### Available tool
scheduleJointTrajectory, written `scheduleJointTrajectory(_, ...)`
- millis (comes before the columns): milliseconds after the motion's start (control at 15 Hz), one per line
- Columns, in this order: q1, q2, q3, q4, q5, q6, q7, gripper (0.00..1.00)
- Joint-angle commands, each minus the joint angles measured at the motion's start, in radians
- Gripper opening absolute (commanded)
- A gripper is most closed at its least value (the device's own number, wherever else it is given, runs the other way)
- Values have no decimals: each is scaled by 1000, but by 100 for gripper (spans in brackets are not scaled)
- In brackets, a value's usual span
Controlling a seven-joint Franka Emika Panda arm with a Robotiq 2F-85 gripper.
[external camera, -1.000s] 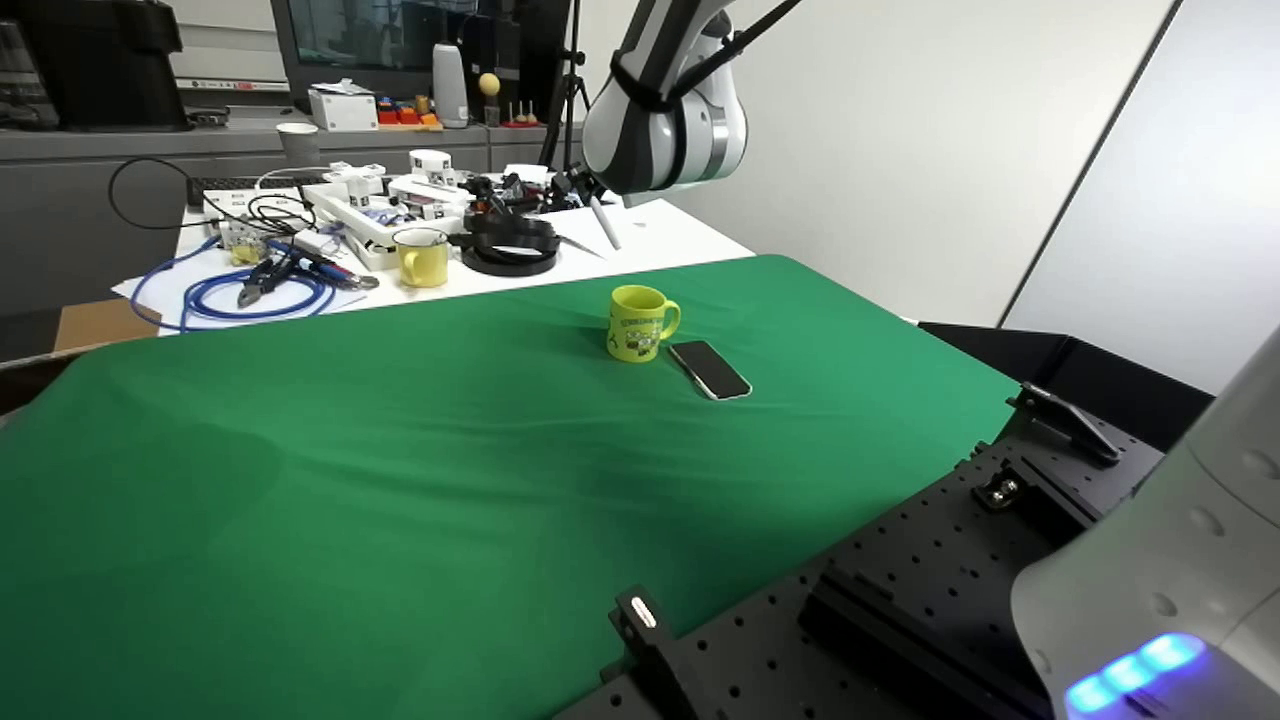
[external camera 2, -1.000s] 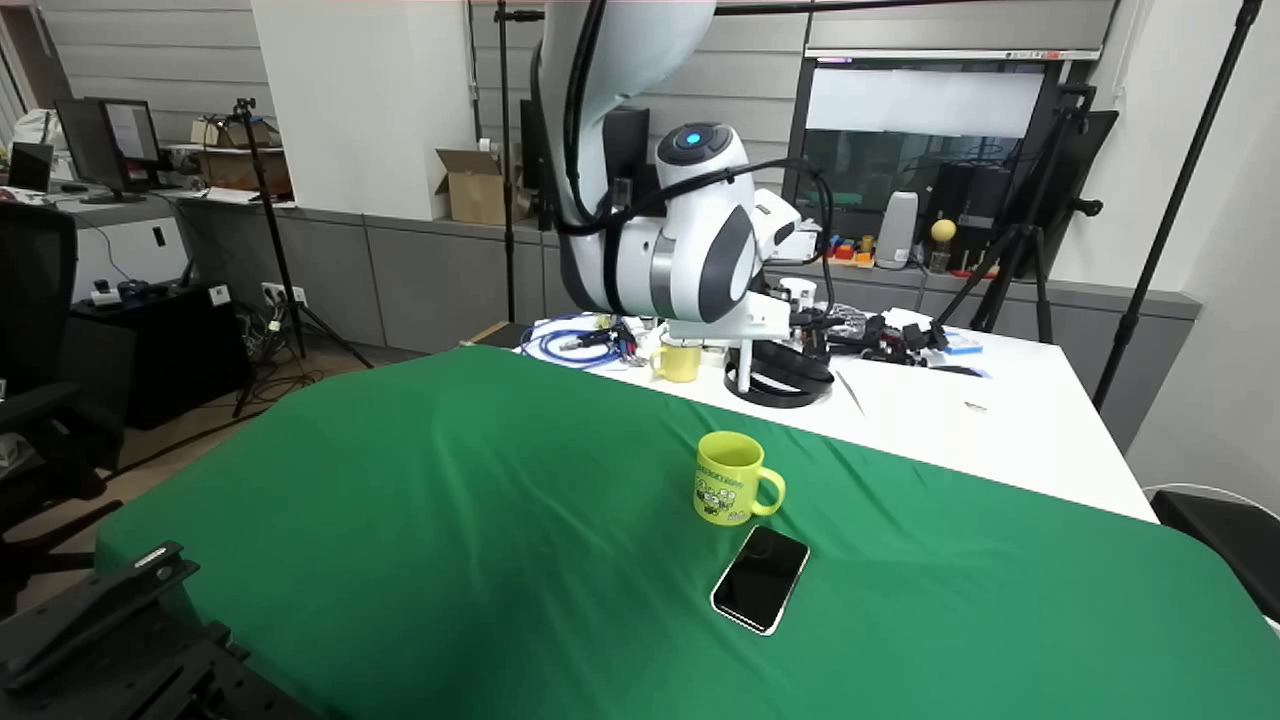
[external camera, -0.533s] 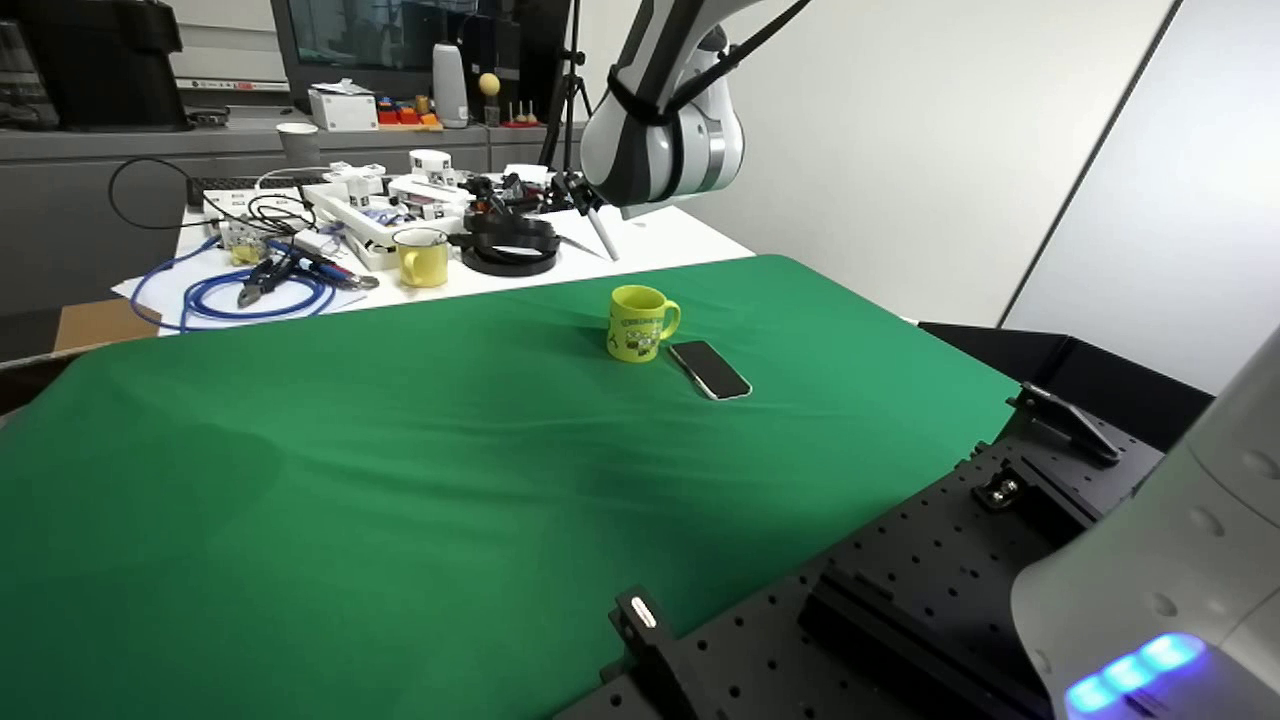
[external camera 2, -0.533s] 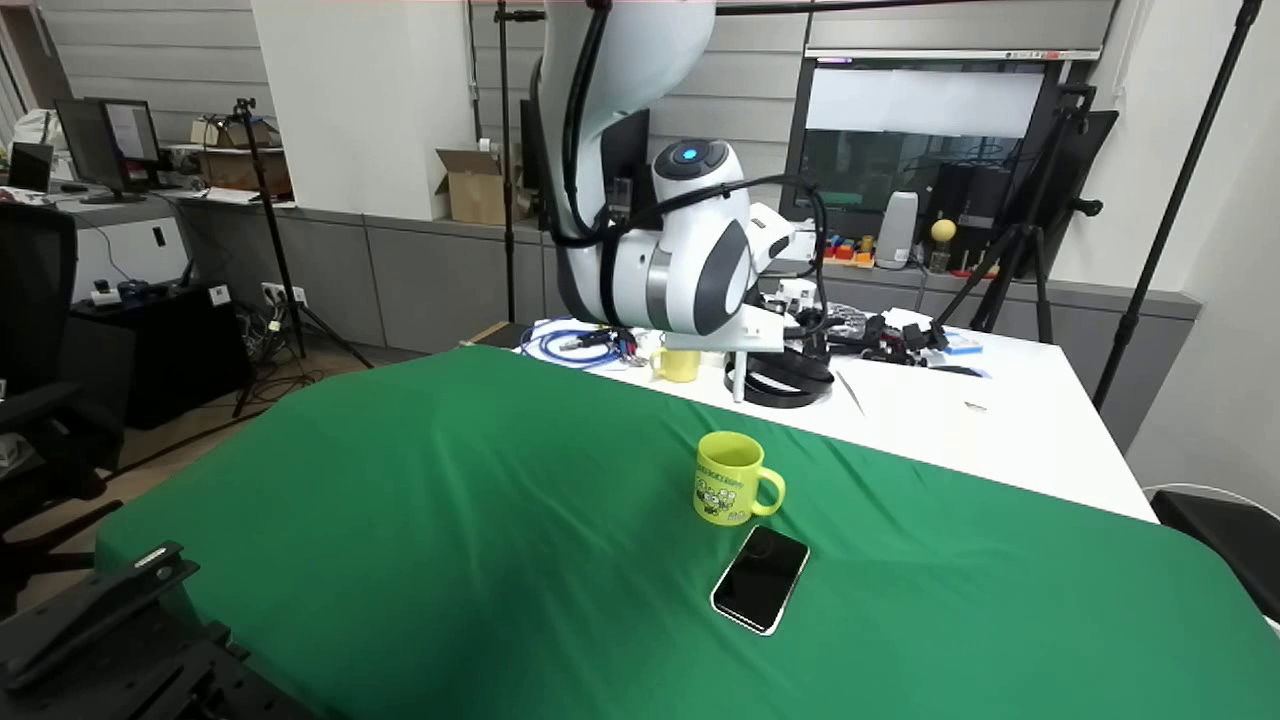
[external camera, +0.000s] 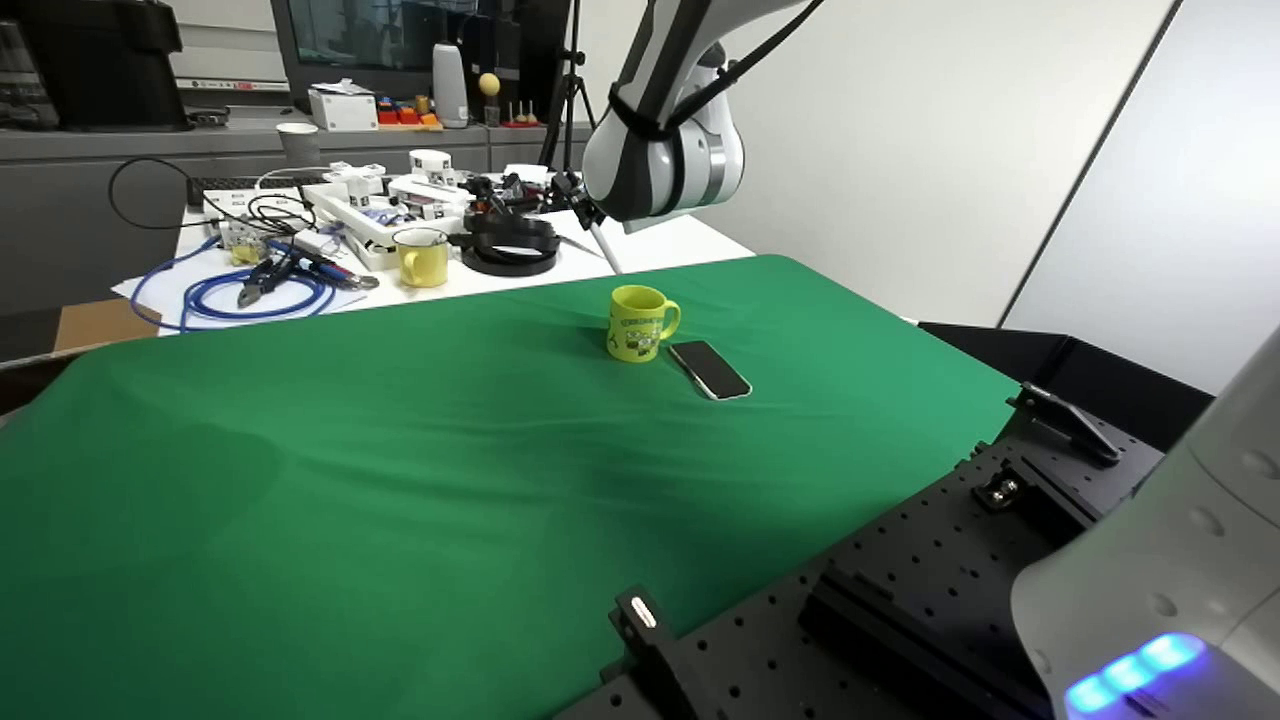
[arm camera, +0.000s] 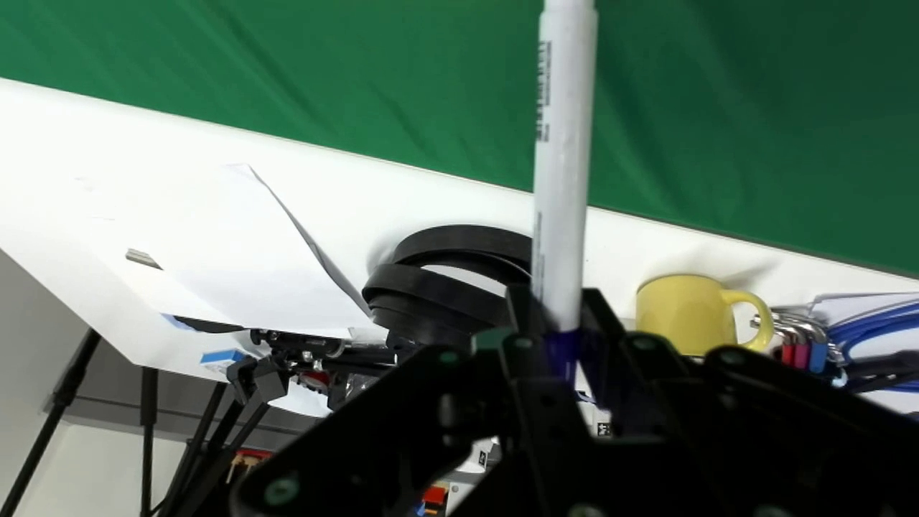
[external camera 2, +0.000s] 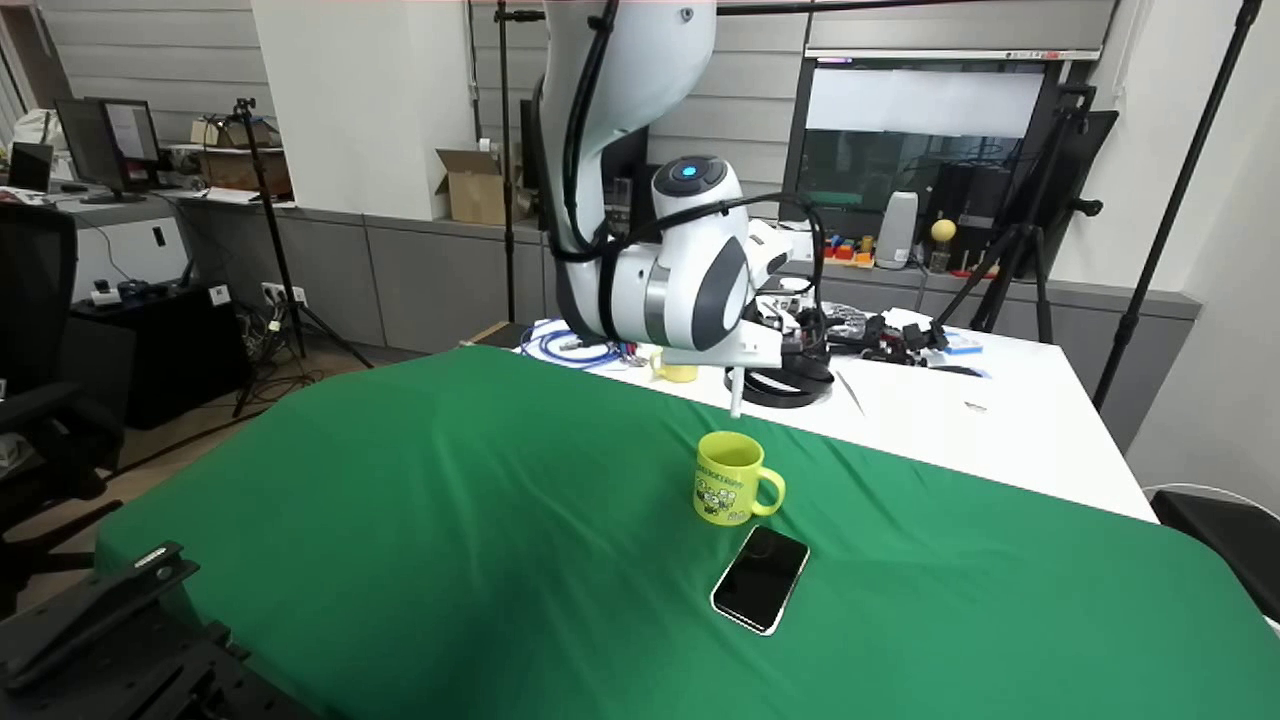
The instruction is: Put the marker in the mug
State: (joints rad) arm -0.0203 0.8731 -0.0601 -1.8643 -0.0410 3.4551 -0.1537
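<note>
nearest in an exterior view lie the black plate [external camera: 880, 565] and the arm's foot [external camera: 1150, 540], three blue lights [external camera: 1130, 672] glowing on it. next comes the green cloth [external camera: 450, 450]. on it the phone [external camera: 711, 371] lies dark face up, just beside the mug [external camera: 633, 325], which stands upright with its handle out to one side. the marker [arm camera: 563, 158] is in the air, outside the mug: in both exterior views its white free end points down, higher than the rim and apart from it. how squarely it stands over the mug i cannot tell. in the wrist view the gripper [arm camera: 558, 309] is clenched on the marker's dark blue end, one finger against each side; in an exterior view the arm [external camera 2: 690, 285] hides the fingers. beyond the cloth is the white table [external camera: 690, 235]. a coil of black bands [arm camera: 438, 298], paper [arm camera: 266, 251], a yellow cup [arm camera: 682, 316] and blue cable [arm camera: 876, 324] rest there. farthest, a grey sill [external camera: 235, 142] carries a white cylinder [external camera: 450, 88] and a yellow ball [external camera: 489, 84].
</note>
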Motion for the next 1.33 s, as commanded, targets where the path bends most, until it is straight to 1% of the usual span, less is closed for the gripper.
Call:
scheduleJointTrajectory(0,-20,8,10,4,-25,-1,22,5)
scheduleJointTrajectory(1267,-19,37,-5,-73,-23,5,16,5)
